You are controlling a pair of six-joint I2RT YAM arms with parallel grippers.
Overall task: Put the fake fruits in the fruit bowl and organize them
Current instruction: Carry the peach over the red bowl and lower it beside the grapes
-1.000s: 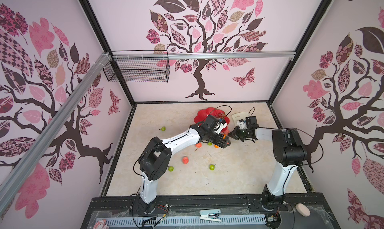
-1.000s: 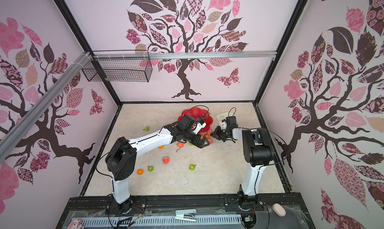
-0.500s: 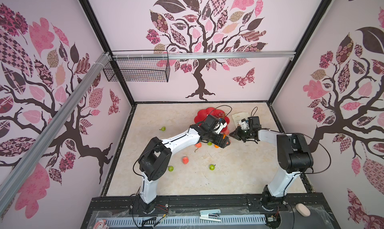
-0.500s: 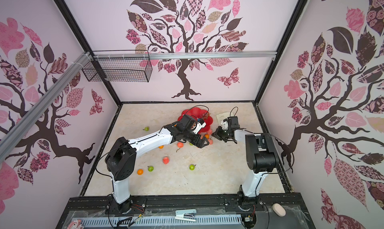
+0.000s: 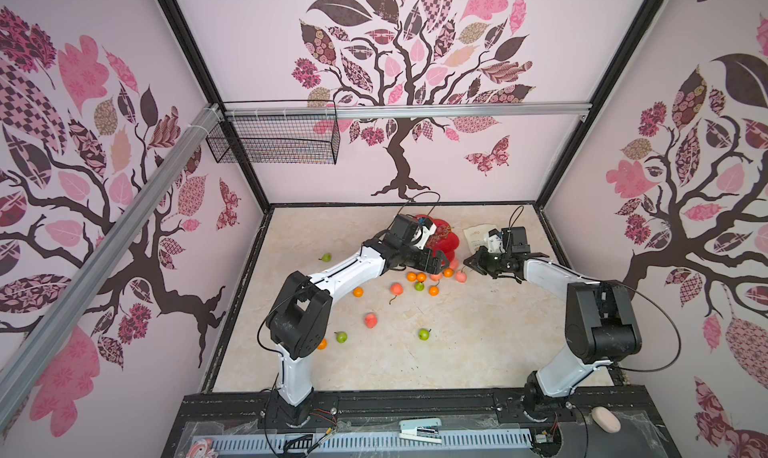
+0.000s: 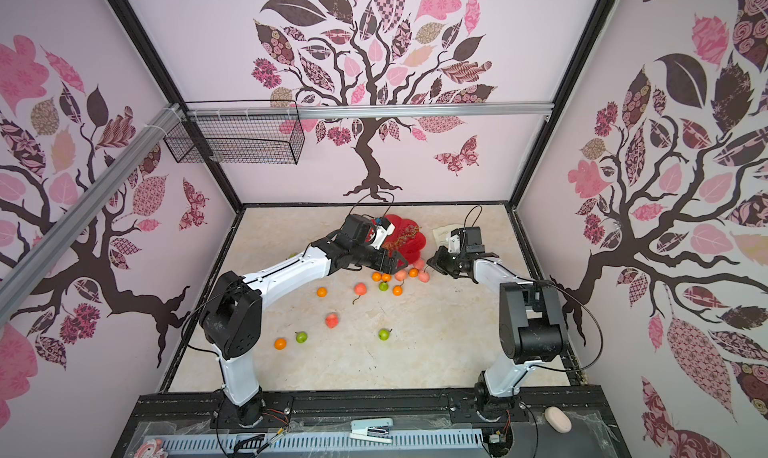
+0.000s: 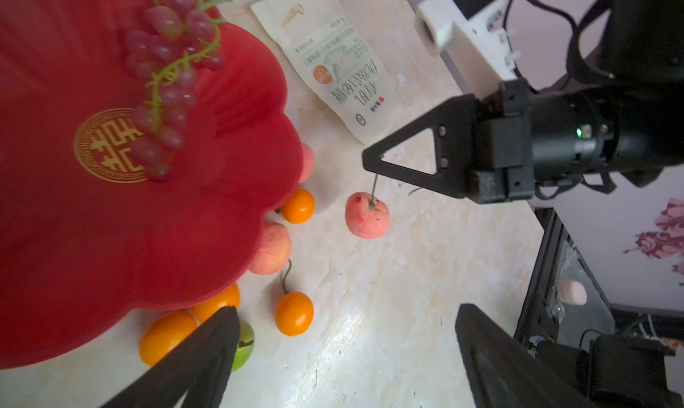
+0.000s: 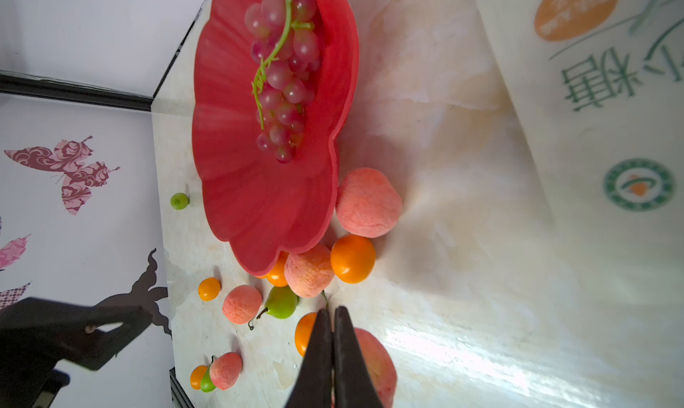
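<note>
Front frame: we see a stapler (image 5: pixel 419 429) lying on the pale blue slotted strip, off the table (image 5: pixel 457 364).
Near fruits: an orange ball (image 6: pixel 280 344), a green apple (image 6: pixel 301 337) just beside it, a second green apple (image 6: pixel 384 334) and a lone peach (image 6: pixel 331 320) lie loose, well apart from the dish.
Rim fruits: oranges, peaches and a green pear (image 8: pixel 281 302) crowd the dish's near edge, and some are tucked under it.
Left arm: the left pincer (image 7: pixel 346 313) hangs over those fruits with its jaws spread wide and nothing between them. One finger (image 7: pixel 207 350) covers part of the pear.
Right arm: the right pincer (image 7: pixel 370 161) is pressed closed on the thin stem of a stemmed peach (image 7: pixel 367 215). We cannot tell whether that peach rests on the table.
Dish: the fruit bowl (image 7: pixel 111 239) sits at the far middle of the table, just beyond the left pincer. The grape bunch (image 7: pixel 166 91) lies in it, reaching over the gold emblem.
Beside the dish: a paper packet (image 7: pixel 344 73) lies flat on the right arm's side.
Back wall: a wire basket (image 5: pixel 274 140) hangs from the rail.
</note>
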